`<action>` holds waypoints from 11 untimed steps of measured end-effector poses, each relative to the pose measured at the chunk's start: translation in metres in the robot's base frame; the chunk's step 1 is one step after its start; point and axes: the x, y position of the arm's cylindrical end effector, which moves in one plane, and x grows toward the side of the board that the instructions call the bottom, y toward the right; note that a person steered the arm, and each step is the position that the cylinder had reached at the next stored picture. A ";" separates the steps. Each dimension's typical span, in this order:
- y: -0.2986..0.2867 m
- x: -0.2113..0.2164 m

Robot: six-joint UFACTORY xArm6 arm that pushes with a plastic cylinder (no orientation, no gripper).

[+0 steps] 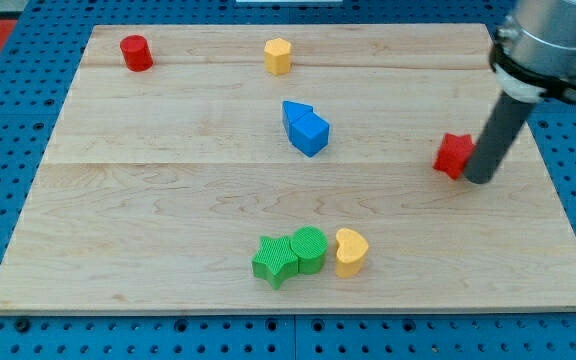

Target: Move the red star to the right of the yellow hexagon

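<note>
The red star (454, 155) lies at the view's right, about mid-height of the wooden board (168, 200). My tip (479, 179) stands right against the star's right side, touching or nearly touching it. The yellow hexagon (279, 55) sits near the view's top, a little left of centre, far up and left of the star. The rod rises from the tip to the view's top right corner.
A red cylinder (135, 52) stands at the top left. Two blue blocks (305, 127) touch each other near the centre. A green star (274, 260), a green cylinder (308, 248) and a yellow heart (350, 251) sit in a row near the bottom.
</note>
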 end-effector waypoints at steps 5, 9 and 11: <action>-0.083 -0.048; -0.039 -0.061; -0.080 -0.117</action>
